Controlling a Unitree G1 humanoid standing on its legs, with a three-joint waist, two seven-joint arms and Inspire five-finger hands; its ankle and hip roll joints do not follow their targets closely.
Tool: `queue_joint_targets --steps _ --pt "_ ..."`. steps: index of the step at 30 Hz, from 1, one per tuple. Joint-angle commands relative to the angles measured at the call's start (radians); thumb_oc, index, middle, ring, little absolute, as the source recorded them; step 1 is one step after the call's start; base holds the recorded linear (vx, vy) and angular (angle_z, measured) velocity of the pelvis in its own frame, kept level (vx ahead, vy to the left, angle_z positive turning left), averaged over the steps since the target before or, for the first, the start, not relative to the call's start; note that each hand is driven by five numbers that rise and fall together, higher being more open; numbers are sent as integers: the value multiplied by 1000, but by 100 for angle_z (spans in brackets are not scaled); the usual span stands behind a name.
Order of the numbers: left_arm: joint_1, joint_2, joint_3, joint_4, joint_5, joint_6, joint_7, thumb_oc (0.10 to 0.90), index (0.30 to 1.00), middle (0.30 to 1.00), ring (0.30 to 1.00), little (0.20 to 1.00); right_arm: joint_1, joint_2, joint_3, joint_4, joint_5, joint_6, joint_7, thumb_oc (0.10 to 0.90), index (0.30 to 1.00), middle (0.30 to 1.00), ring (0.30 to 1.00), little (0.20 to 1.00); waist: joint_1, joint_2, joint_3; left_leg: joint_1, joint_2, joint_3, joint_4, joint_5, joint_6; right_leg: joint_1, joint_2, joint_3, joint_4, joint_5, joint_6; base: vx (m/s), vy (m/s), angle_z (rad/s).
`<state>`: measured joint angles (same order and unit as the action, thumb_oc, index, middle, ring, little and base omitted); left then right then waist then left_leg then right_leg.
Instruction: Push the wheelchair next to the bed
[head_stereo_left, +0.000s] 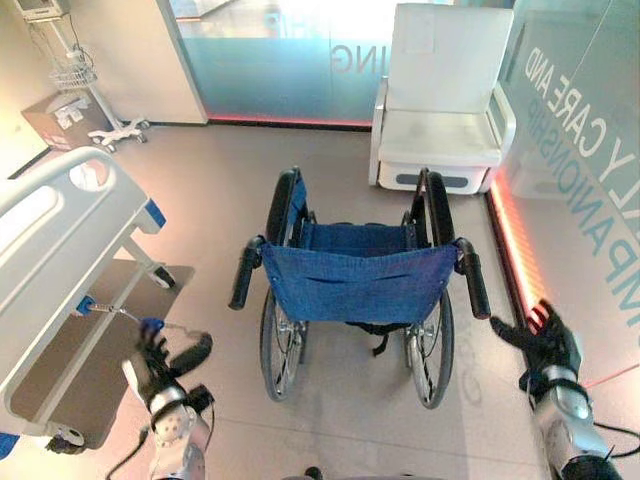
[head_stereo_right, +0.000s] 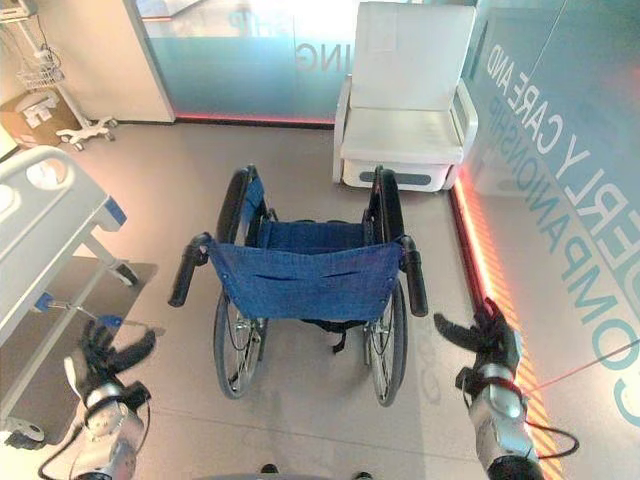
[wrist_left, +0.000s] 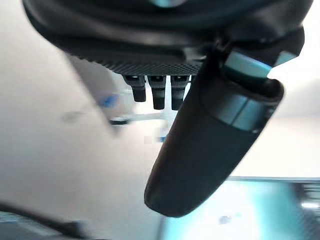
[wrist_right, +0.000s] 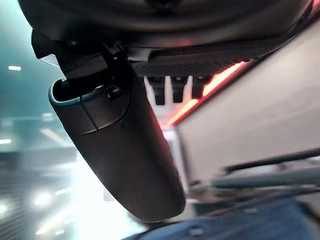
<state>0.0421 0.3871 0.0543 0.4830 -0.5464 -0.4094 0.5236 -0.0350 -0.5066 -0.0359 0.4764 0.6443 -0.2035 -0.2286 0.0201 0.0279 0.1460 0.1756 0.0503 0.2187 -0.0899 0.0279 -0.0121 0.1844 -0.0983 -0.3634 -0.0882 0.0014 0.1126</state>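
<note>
Where floor (head_stereo_left: 230, 190) spreads, wheelchair (head_stereo_left: 357, 282), bed (head_stereo_left: 50, 260)

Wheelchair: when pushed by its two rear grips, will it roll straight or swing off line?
The wheelchair should roll easily: it stands on large spoked wheels on smooth floor. It probably veers if pushed unevenly, since the left grip and right grip sit far apart. Neither the left robot hand nor the right robot hand touches them.
</note>
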Motion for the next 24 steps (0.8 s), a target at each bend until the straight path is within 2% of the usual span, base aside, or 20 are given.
queue_joint_targets --steps 1,4,7,9,11,13,15,16,21,24 --pt "-155 125 31 -47 44 -160 31 800 900 900 900 900 -141 -73 -41 -92 -11 -134 -71 800 900 900 900 900 4 -26 -54 7 -45 9 7 -82 -13 -20 -10 23 62 -50 -7 0 0 0" --pt "-204 176 36 -124 47 -155 35 800 900 900 900 900 -171 -90 -39 -201 -22 -137 -76 800 900 900 900 900 -2 -22 -62 5 -47 13 7 -83 -12 -22 -10 28 61 -53 -6 6 11 0" --pt "-227 207 50 -205 49 -119 10 800 900 900 900 900 -181 -102 -40 -297 -28 -92 -49 800 900 900 900 900 -6 -21 -67 2 -49 15 8 -84 -11 -24 -10 32 58 -54 -6 0 0 0" --pt "-223 217 58 -273 44 -74 -31 800 900 900 900 900 -176 -104 -46 -357 14 -52 13 800 900 900 900 900 -6 -23 -70 -2 -49 16 7 -84 -9 -26 -8 33 58 -56 -5 0 0 0" --pt "-221 216 58 -284 40 -64 -40 800 900 900 900 900 -173 -103 -48 -368 22 -41 26 800 900 900 900 900 -6 -24 -70 -2 -49 17 8 -84 -10 -27 -8 33 58 -56 -5 0 0 0" --pt "-202 214 57 -349 16 -19 -99 800 900 900 900 900 -149 -104 -48 -426 24 -2 82 800 900 900 900 900 -7 -28 -70 -5 -50 18 8 -83 -7 -29 -6 33 58 -56 -5 0 0 0" --pt "-190 212 60 -373 1 -5 -132 800 900 900 900 900 -139 -106 -49 -446 21 15 99 800 900 900 900 900 -6 -29 -71 -6 -50 18 7 -82 -6 -31 -6 33 58 -56 -5 0 0 0" --pt "-167 203 62 -421 -29 22 -193 800 900 900 900 900 -120 -112 -51 -481 11 36 119 800 900 900 900 900 -5 -31 -70 -8 -52 19 7 -81 -4 -33 -3 34 59 -55 -5 0 0 0" --pt "-136 177 53 -484 -102 50 -296 800 900 900 900 900 -104 -103 -47 -532 2 55 149 800 900 900 900 900 -2 -34 -67 -9 -52 24 8 -79 -1 -36 3 36 64 -55 -6 0 0 0" --pt "-115 168 48 -515 -115 78 -345 800 900 900 900 900 -86 -106 -42 -570 -13 102 174 800 900 900 900 900 -2 -35 -63 -10 -51 29 8 -77 0 -40 4 35 67 -53 -5 0 0 0"
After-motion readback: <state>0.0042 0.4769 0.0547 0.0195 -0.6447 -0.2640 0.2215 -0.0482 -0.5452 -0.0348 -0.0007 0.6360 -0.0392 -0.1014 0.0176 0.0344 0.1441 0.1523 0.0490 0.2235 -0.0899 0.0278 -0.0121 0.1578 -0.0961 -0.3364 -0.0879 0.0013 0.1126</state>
